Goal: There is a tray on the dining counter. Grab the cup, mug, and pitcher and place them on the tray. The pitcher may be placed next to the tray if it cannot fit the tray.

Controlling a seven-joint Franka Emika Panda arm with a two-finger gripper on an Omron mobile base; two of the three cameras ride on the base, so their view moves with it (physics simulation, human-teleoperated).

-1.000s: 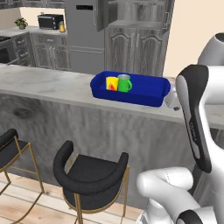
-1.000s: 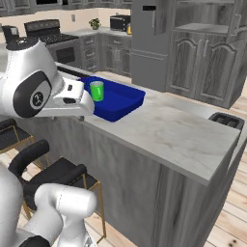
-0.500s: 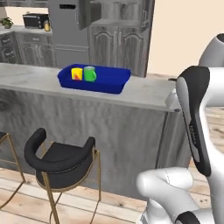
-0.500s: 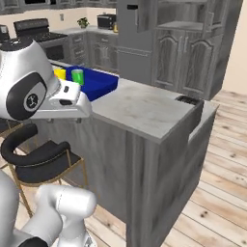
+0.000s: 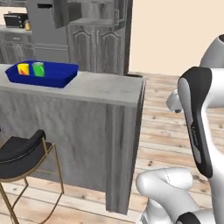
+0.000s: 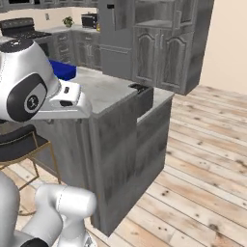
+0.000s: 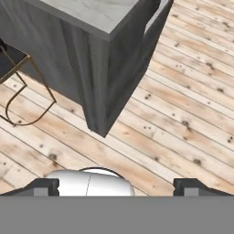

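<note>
pale stone dining counter [image 5: 100, 85] is carrying the tray [image 5: 57, 81] with cup [image 5: 22, 68] and mug [image 5: 38, 69] at ten o'clock, while the gripper [image 7: 116, 185], spread wide and empty, is needing to seek the pitcher next.

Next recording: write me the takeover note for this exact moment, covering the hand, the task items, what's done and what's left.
Hand: open and empty, pointing down at the wooden floor past the end of the dining counter.
Tray: on the far left part of the counter top.
Cup and mug: both standing side by side inside the tray, cup to the left of the mug.
Done: cup and mug are placed.
Left: the pitcher. Find it, grasp it, and set it on the tray, or beside the tray if it will not fit.
</note>
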